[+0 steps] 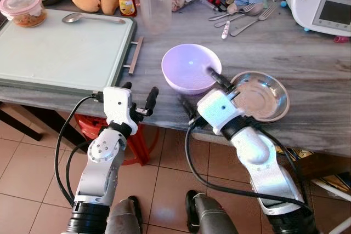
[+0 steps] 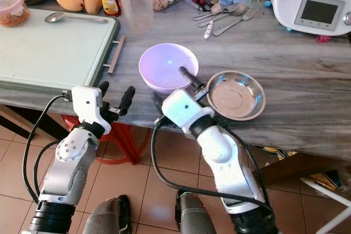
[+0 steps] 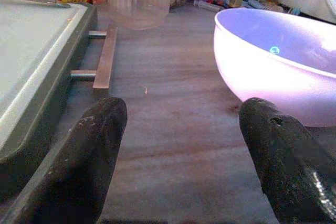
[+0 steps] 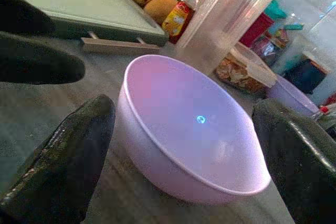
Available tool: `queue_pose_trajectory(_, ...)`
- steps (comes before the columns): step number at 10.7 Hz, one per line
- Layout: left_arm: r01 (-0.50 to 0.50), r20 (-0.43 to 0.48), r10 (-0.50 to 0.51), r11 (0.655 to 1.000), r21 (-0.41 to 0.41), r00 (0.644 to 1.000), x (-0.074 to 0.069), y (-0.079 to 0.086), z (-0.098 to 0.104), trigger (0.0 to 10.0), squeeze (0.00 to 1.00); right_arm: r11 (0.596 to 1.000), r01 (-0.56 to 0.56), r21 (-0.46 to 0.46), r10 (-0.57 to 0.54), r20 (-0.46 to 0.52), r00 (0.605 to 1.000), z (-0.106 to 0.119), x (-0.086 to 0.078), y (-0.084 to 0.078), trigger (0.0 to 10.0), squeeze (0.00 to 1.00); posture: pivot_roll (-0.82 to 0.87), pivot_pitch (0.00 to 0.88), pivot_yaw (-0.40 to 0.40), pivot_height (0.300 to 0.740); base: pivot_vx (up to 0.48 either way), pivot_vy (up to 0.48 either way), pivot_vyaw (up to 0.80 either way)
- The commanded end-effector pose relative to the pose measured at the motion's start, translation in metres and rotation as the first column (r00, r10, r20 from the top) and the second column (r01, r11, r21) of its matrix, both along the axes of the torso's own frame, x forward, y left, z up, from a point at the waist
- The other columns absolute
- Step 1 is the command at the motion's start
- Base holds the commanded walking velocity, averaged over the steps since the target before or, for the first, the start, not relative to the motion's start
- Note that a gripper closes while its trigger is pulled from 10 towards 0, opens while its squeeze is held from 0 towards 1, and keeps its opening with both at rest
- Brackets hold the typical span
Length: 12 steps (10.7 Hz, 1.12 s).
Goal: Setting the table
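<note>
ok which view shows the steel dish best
The right eye view: the steel dish sits whole on the table, right of the purple bowl. The left eye view has it partly behind the right gripper. The wrist views look at the purple bowl instead.

evenly lit by soft daylight, no hard shadows across the grey counter (image 1: 307, 69). sharp in both head views except for the right gripper's motion-blurred fingers, with mild softness toward the corners. faint shadow under the lilac bowl (image 1: 191, 67) and a small bluish-white glint at its centre, repeated in both wrist views. broad pale sheen inside the steel dish (image 1: 262, 96), without blown highlights. darker beneath the counter edge, over the tiled floor (image 1: 164, 190). wrist views hazier and lower in contrast: near black fingers (image 3: 79, 166) fairly clear, background jars and bottles smeared, bright washed-out area at the far end of the right wrist view. slight glossy reflection on the right gripper's fingers (image 4: 68, 156).
</note>
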<state>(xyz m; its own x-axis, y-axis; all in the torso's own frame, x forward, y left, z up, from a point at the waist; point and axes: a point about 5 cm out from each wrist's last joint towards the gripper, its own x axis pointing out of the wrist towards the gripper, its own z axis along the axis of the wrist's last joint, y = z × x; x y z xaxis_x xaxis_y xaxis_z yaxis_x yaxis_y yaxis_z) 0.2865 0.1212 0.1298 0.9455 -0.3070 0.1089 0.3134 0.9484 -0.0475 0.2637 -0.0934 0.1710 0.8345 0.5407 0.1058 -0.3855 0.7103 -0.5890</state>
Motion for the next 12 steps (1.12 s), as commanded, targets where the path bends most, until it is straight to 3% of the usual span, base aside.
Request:
queue_pose_trajectory(1,-0.002,-0.018,0.002,1.000,0.005,1.000,-0.003,0.001,-0.004,10.0,0.00,1.000,-0.017,-0.003,0.017,-0.017,1.000,0.000,-0.003,0.000,10.0,0.00,-0.11,0.182,-0.012,0.740,0.000,0.000,0.00)
queue_pose_trajectory(6,0.001,-0.019,-0.001,1.000,0.004,1.000,-0.003,0.000,-0.003,10.0,0.00,0.986,0.122,-0.111,-0.125,-0.016,0.992,-0.006,0.013,-0.024,10.0,0.00,-0.11,0.190,-0.010,0.740,0.000,0.000,0.00)
queue_pose_trajectory(12,0.004,-0.016,-0.003,1.000,0.007,1.000,-0.003,-0.001,-0.002,10.0,0.00,0.971,0.189,-0.144,-0.186,0.032,0.982,-0.005,0.030,-0.034,10.0,0.00,-0.11,0.195,-0.006,0.740,0.000,0.000,0.00)
